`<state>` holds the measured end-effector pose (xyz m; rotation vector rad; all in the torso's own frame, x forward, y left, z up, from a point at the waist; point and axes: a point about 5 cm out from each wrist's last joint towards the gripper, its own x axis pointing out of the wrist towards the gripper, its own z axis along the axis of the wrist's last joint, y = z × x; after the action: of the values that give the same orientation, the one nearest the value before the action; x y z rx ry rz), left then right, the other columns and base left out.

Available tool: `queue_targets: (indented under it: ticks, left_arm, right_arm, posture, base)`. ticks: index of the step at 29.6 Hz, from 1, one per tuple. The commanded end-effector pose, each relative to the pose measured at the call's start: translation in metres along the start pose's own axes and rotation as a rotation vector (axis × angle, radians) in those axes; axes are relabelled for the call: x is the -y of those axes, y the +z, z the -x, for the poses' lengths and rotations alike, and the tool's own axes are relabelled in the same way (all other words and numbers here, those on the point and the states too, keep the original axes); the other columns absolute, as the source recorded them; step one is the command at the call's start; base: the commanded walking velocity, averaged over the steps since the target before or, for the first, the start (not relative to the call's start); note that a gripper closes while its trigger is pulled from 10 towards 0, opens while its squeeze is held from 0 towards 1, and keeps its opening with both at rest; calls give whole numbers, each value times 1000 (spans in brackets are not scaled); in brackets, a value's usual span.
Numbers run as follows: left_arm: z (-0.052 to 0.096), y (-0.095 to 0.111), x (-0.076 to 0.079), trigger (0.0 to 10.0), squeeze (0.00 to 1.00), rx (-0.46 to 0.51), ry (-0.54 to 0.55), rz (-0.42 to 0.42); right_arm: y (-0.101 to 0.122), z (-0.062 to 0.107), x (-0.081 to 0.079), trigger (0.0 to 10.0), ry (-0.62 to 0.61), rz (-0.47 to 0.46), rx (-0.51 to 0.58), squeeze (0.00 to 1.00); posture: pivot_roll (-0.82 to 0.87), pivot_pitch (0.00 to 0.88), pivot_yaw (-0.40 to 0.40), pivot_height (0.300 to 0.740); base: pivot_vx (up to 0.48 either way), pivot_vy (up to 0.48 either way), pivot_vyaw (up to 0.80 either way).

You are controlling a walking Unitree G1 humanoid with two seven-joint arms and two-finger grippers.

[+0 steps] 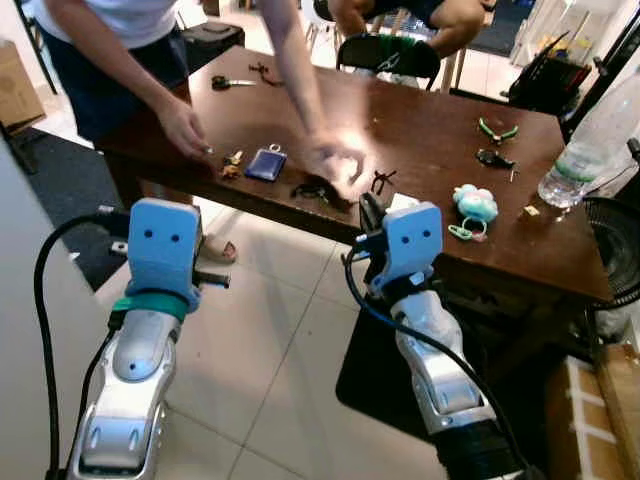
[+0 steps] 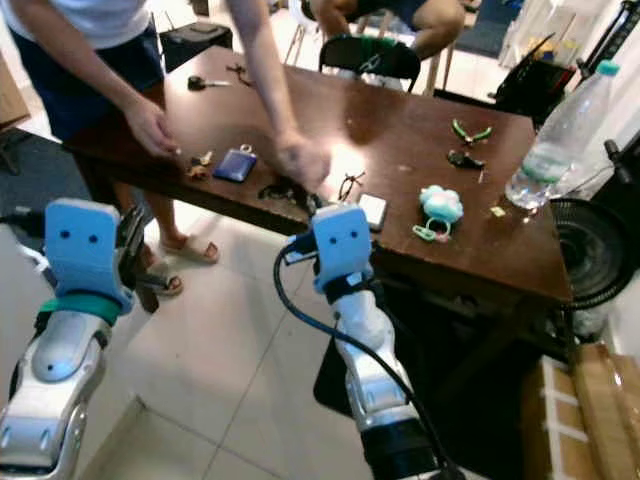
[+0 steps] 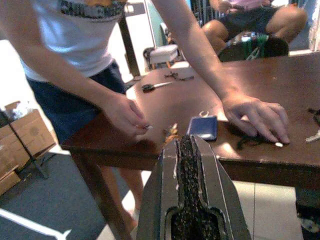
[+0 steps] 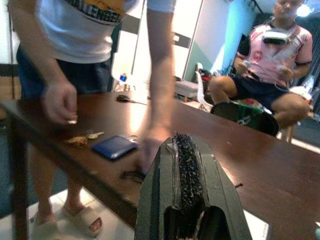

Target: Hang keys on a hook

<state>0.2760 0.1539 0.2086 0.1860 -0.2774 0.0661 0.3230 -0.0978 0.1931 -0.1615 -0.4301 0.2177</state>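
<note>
Both grippers are raised in front of a brown table (image 1: 420,130), short of its near edge. The left gripper (image 3: 192,165) has its two fingers pressed together with nothing between them; the right gripper (image 4: 186,165) is likewise closed and holds nothing.

A bunch of dark keys (image 2: 278,190) lies near the table's front edge — just beyond the right gripper and partly under a person's hand (image 2: 303,158), which rests flat on it. The person's other hand (image 2: 152,128) pinches something small and pale just above the tabletop, too small to identify. A second small bunch, brass-coloured keys (image 1: 232,164), lies between the two hands, just beside a blue wallet (image 1: 266,163).

Further items on the table, counted:
- one pair of scissors (image 1: 230,82) near the far edge;
- one pair of green-handled pliers (image 1: 497,129);
- one small black tool (image 1: 494,158) just in front of the pliers;
- one light-blue plush keychain (image 1: 474,205) with a green clip;
- one white card (image 2: 373,210) beside the right gripper's blue housing;
- one clear plastic bottle (image 2: 556,130) standing upright at the table's right end.

A second person (image 4: 267,70) sits on a chair beyond the table. A black fan (image 2: 590,250) stands off the table's right end — well apart from both grippers.
</note>
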Motion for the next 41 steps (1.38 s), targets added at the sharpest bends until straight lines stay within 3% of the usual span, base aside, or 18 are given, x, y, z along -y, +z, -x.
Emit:
queue_targets:
  ticks: [1,11,16,20,23,24,27,29,32,36,39,41]
  left_arm:
    - [1,0,2,10000,0,2,-6,-5]
    - [1,0,3,10000,0,-3,-15,-7]
    - [-1,-10,6,10000,0,-31,-120,-45]
    - [-3,-12,4,10000,0,-39,-129,-43]
    - [-5,-19,10,10000,0,-75,-199,-10]
    - [-4,-23,15,10000,0,-109,-247,44]
    - [-3,-27,20,10000,0,-135,-297,84]
    - [-1,-37,28,10000,0,-182,-371,158]
    - [-3,-43,30,10000,0,-192,-385,178]
    - [-3,-51,32,10000,0,-154,-466,0]
    - [-1,-51,33,10000,0,-142,-500,-46]
    - [2,-52,36,10000,0,-136,-556,-103]
  right_arm:
    - [-1,0,3,10000,-15,-7,-4,0]
    - [-1,0,5,10000,-18,15,-4,0]
    - [-4,-4,22,10000,-40,77,-22,0]
    - [-4,-5,29,10000,-45,98,-27,0]
    - [-7,-5,39,10000,-43,130,-44,0]
    - [-9,-5,42,10000,-35,144,-62,0]
    - [-9,-5,45,10000,-34,156,-64,0]
    - [-11,-4,50,10000,-23,165,-86,0]
    - [-14,-3,49,10000,3,168,-98,0]
    - [-20,-1,38,10000,84,154,-129,0]
    - [-20,-1,37,10000,96,152,-130,0]
    - [-21,-2,33,10000,174,156,-146,0]
  posture:
    - [-21,0,66,740]
    - [-23,0,67,740]
    - [-24,0,68,740]
    - [-29,0,72,740]
    - [-32,0,74,740]
    - [-43,0,81,740]
    - [-43,0,81,740]
    - [-51,0,85,740]
    - [-55,0,87,740]
    - [-55,0,87,740]
    - [-57,0,88,740]
    - [-55,0,88,740]
  base:
    - [465,0,-800]
    - [465,0,-703]
    - [432,0,0]
    - [401,0,0]
    - [0,0,0]
    - [0,0,0]
    - [0,0,0]
    - [0,0,0]
    - [0,0,0]
    - [0,0,0]
    - [0,0,0]
    - [0,0,0]
